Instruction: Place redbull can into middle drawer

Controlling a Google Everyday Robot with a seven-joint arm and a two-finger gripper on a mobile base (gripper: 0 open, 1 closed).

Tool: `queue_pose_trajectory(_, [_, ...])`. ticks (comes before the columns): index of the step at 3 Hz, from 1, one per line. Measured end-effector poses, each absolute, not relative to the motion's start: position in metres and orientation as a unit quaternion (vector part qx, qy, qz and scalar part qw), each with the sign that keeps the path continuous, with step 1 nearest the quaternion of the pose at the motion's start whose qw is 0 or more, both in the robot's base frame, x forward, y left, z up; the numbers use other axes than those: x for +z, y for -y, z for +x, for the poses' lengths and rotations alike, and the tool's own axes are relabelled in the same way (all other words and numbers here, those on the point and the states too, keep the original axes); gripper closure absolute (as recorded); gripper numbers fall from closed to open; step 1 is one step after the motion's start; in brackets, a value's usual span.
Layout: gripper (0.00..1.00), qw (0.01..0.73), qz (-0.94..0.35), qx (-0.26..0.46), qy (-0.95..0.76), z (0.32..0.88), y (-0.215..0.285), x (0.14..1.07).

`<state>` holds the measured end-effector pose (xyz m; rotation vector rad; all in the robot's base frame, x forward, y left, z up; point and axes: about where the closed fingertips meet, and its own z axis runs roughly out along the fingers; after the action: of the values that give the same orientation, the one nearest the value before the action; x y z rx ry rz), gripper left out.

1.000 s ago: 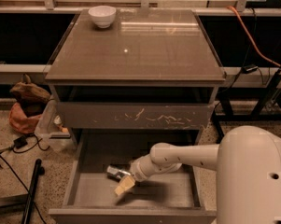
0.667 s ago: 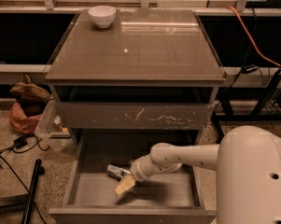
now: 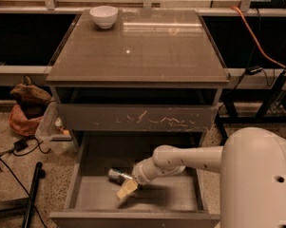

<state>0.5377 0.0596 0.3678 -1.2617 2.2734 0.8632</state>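
Nearing the end of the job: reaching into the pulled-out middle drawer [image 3: 95,196], holding the gripper [image 3: 124,184] low over its floor, right against the redbull can [image 3: 116,175]. Lying on its side well within the drawer walls, touching the gripper's tip. Not gripped, as the gripper is open. Judging the carrying as done, and probably leaving only this: drawing the arm out from under the scratched drawer front [image 3: 138,118] above
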Motion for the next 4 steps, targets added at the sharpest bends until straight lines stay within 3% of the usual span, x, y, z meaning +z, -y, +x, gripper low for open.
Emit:
queue_pose_trajectory(1, [0.00, 0.237, -0.391, 0.300, -0.837, 0.538, -0.037, 0.412])
queue_pose_trajectory(3, [0.00, 0.300, -0.294, 0.227, -0.879, 0.476, 0.082, 0.514])
queue_pose_trajectory(4, [0.00, 0.300, -0.294, 0.227, -0.879, 0.476, 0.082, 0.514])
